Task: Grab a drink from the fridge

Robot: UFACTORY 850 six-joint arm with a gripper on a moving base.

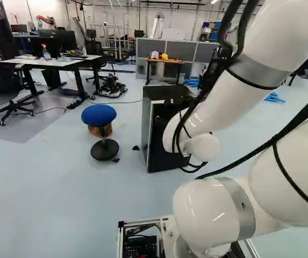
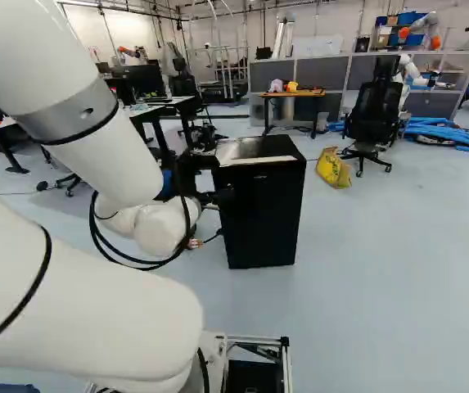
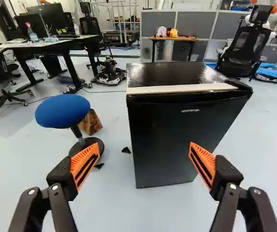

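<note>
Zero steps judged done re: drink. Fridge door (image 3: 169,137) seen closed, gripper (image 3: 144,146) spread wide w/ nothing pinched; opening, grasp & removal left TBD (to be done).

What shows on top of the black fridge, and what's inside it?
On top of the fridge, a pale strip runs along the front edge. Whatever is inside cannot be seen: the dark door covers it.
</note>
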